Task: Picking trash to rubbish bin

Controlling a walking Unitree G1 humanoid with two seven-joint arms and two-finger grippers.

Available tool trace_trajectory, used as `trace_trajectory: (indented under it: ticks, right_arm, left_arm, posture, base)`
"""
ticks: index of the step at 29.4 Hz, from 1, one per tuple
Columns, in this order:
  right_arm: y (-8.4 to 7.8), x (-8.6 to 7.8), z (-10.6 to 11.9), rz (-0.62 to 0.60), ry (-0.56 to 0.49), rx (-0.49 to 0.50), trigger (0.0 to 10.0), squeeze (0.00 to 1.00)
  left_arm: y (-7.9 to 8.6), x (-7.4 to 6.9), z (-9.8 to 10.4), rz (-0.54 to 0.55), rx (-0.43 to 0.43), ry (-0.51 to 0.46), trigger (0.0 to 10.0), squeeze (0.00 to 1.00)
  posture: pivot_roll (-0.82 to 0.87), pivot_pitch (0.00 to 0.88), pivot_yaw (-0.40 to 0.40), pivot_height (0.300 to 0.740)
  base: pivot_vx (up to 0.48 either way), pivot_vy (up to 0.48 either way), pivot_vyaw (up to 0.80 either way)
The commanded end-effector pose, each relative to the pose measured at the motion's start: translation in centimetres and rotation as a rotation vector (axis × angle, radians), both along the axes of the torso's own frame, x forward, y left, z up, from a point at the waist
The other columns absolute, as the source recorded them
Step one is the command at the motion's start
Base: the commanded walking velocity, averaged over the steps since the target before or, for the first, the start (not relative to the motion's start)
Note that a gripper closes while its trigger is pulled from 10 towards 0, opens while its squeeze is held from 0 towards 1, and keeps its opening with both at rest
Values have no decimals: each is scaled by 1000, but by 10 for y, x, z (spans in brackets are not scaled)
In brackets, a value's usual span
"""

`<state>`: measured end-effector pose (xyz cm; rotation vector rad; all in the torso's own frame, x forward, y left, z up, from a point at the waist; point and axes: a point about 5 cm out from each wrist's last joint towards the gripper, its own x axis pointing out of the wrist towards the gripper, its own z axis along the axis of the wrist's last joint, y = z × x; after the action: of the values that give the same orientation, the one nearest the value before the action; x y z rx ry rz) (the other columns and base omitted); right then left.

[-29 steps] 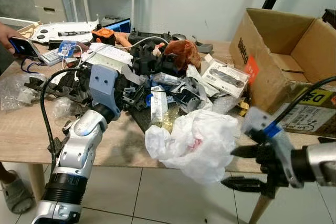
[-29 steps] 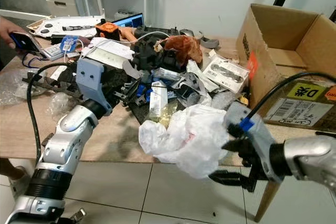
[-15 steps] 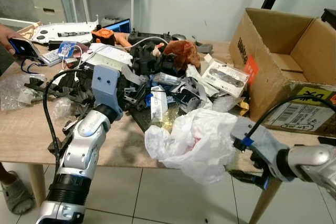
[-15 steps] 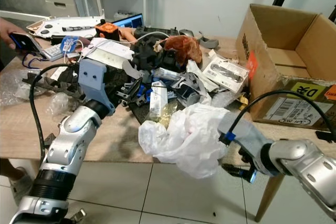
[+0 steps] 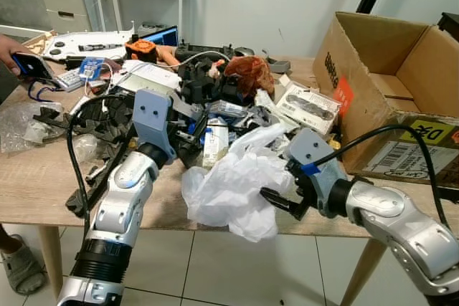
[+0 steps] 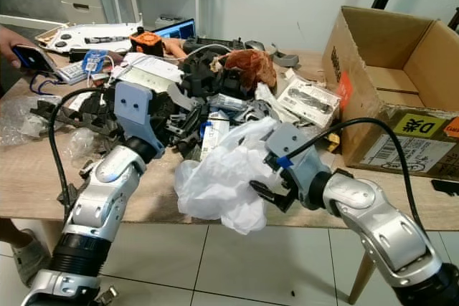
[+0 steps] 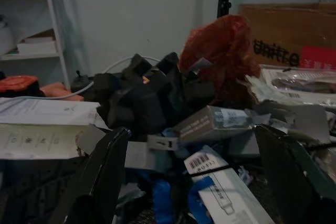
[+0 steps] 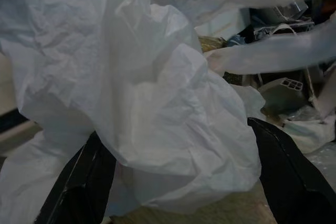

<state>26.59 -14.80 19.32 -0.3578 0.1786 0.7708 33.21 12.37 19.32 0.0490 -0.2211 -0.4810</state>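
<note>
A crumpled white plastic bag (image 5: 229, 190) lay at the front edge of the light wooden tabletop (image 5: 29, 177), part of it hanging over the rim. The right claw (image 5: 278, 203) was at the bag's right side with its two black fingers spread and the plastic bulging between them; in the right wrist view the bag (image 8: 142, 114) sat between both fingers (image 8: 79, 187), which were parted and not clenched on it. The left claw (image 7: 194, 177) reached into the heap of dark clutter (image 5: 208, 98) in the middle of the tabletop, its fingers (image 7: 105, 171) held wide apart and grasping nothing, with a small grey carton (image 7: 215, 121) and a white barcoded box (image 7: 220, 192) lying just ahead of them. A rust-brown crumpled plastic bag topped the heap. An open brown cardboard box (image 5: 387, 84) stood on the right end of the tabletop. At the far left edge a person's hand (image 5: 10, 49) held a dark phone (image 5: 30, 66).
</note>
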Motion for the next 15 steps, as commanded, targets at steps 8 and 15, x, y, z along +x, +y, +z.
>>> trace_trajectory:
  ticks: [8, 15]
  right_arm:
    - [1, 1, -50, -127, 171, 122, 1216, 0]
    - [2, 4, -61, -171, 195, 141, 0, 0]
  left_arm:
    - [-14, -4, -2, -38, 3, 7, 10000, 0]
    - [-20, -8, -4, -52, 0, 6, 10000, 0]
  posture:
    - [-11, 72, -34, 740]
    - [6, 58, -52, 740]
  base:
    - [0, 0, 0]
    - [0, 0, 0]
